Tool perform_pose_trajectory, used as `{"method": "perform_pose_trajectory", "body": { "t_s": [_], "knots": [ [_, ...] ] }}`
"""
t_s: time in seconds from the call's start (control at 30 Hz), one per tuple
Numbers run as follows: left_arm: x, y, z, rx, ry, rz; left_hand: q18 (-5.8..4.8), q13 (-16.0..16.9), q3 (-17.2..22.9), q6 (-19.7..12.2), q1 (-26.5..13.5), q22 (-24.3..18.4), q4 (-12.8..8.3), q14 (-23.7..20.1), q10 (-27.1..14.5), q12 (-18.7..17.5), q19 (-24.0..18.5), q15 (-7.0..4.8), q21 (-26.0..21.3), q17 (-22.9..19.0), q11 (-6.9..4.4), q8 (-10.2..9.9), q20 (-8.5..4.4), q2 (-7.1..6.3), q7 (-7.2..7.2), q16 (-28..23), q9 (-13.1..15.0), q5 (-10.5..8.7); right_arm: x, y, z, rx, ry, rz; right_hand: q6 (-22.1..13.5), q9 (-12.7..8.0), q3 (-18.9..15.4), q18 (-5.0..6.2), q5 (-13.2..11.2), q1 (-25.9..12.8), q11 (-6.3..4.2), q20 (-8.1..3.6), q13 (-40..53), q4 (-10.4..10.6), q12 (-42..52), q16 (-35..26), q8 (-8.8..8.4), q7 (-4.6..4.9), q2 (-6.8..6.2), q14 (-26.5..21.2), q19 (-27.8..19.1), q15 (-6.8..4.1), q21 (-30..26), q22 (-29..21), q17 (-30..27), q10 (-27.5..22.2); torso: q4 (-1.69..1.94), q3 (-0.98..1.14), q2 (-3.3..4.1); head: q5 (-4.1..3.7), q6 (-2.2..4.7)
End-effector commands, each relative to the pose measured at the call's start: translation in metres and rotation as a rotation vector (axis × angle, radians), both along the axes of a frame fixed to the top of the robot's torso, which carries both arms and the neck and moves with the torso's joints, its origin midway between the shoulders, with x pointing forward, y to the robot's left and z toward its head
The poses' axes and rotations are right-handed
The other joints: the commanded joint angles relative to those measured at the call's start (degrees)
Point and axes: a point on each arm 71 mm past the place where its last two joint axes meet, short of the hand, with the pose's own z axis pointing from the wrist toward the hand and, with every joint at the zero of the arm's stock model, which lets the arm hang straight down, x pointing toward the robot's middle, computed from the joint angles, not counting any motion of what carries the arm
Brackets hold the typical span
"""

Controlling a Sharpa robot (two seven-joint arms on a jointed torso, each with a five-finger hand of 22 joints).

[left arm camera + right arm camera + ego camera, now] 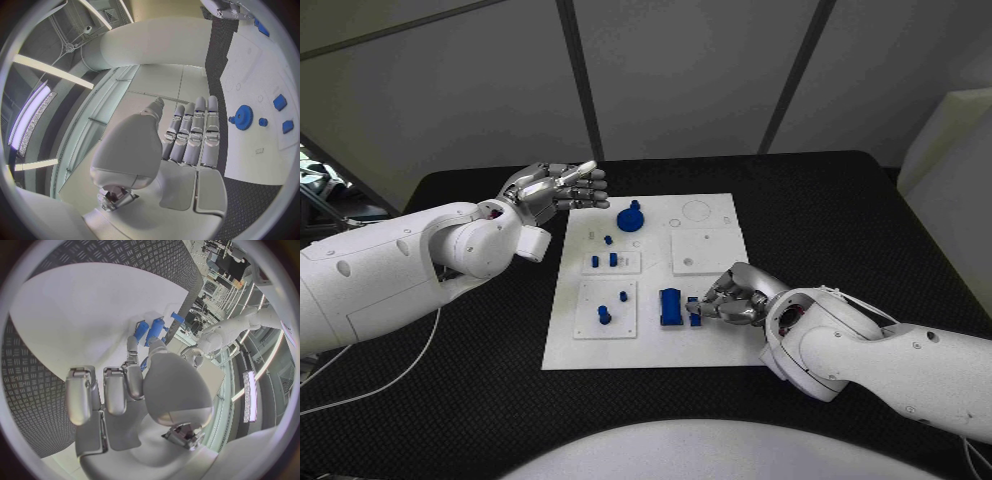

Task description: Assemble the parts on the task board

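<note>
Right hand (730, 296) down at the near right part of the white task board (567, 345), fingers curled against a small blue part (694, 318) beside a taller blue block (671, 306); whether gripped, cannot tell. Left hand (560, 187) raised off the board's far left edge, fingers straight and together, holding nothing. Blue gear (630, 217) standing near the far edge; small blue pegs (606, 261) set in mid-board plates.

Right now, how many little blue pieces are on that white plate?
8 that I can see on the task board: a gear at the far end, four small pegs mid-board, one peg near-left, two blocks by the right hand, which may hide more.
</note>
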Motion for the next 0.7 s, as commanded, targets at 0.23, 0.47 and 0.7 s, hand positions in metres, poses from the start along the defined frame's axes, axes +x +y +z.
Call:
{"method": "perform_pose_trajectory", "body": {
  "t_s": [0.23, 0.47, 0.7],
  "knots": [
    [-0.0001, -0.0014, 0.0015, -0.006, -0.004, -0.013, -0.72, 0.0, -0.4, -0.2, 0.3, 0.0, 0.0, -0.2, -0.4, 0.2, -0.2, 0.25, 0.0, 0.0, -0.23, 0.3, 0.26, 0.24, -0.30, -0.2, 0.0, -0.05, 0.0004, -0.0013, 0.0015, -0.034, -0.025, 0.019, 0.0, 0.3, -0.6, -1.05, -0.5, 0.3, -0.12, -0.37, 5.9, -0.5, -0.3, -0.3, 0.38, -0.01, 0.04, 4.8, 5.4, -0.38, -0.3, 14.7, 8.7, 1.7, 0.02, 0.03, -0.01, -0.16, 0.04],
    [0.0000, -0.0013, 0.0013, -0.005, -0.004, -0.013, -0.72, 0.0, -0.4, -0.2, 0.3, 0.0, 0.0, -0.2, -0.4, 0.2, -0.2, 0.25, 0.0, 0.0, -0.23, 0.3, 0.26, 0.24, -0.30, -0.2, 0.0, -0.05, 0.0007, -0.0004, 0.0018, -0.057, -0.041, 0.046, -0.2, 1.2, 0.2, -1.03, -7.7, 6.6, -0.35, -0.59, 6.0, -4.5, -0.3, -0.3, 0.62, -0.23, 0.26, 4.8, 5.4, -0.61, -0.4, 14.7, 8.8, 1.7, 0.04, 0.04, 0.00, -0.18, 0.04],
    [0.0002, -0.0011, 0.0012, -0.005, -0.004, -0.012, -0.72, 0.0, -0.4, -0.2, 0.3, 0.0, 0.0, -0.2, -0.4, 0.2, -0.2, 0.25, 0.0, 0.0, -0.23, 0.3, 0.26, 0.24, -0.30, -0.2, 0.0, -0.05, 0.0013, 0.0007, 0.0012, -0.080, -0.049, 0.076, -0.2, 1.6, 0.3, -1.01, -10.9, 8.7, -0.34, -0.59, 6.1, -6.4, -0.2, -0.2, 0.66, -0.20, 0.23, 4.9, 5.3, -0.59, -0.5, 14.6, 9.0, 1.7, 0.00, 0.03, 0.02, -0.17, -0.05]
  ]
}}
